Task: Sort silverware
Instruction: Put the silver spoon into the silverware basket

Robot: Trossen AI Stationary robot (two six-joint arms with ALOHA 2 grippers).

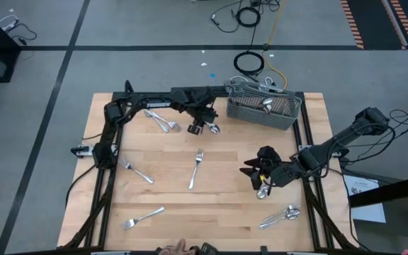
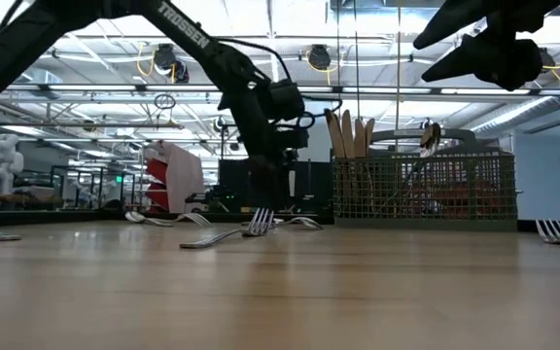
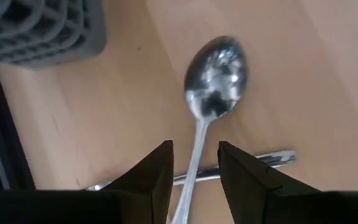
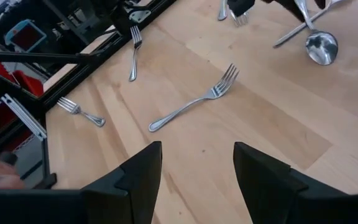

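Note:
Silverware lies scattered on the wooden table (image 1: 211, 205). My left gripper (image 3: 196, 146) is low near the far edge, beside the grey mesh caddy (image 1: 264, 106), and open. Its fingers stand on either side of the handle of a spoon (image 3: 215, 78), which lies on the table with its bowl ahead of the fingertips; I see no touch. A second piece of silverware (image 3: 272, 158) lies crosswise under that handle. My right gripper (image 4: 197, 149) is open and empty, raised above the table's right half (image 1: 259, 170), over a spoon (image 1: 263, 191). A fork (image 4: 194, 102) lies ahead of it.
More forks lie at the left (image 1: 137, 170), the near left (image 1: 144, 216), the middle (image 1: 197, 168) and the far left (image 1: 163, 122). Two spoons (image 1: 282, 214) lie at the near right. The caddy (image 2: 421, 190) holds wooden utensils (image 2: 348, 131) and one silver piece (image 1: 266, 106).

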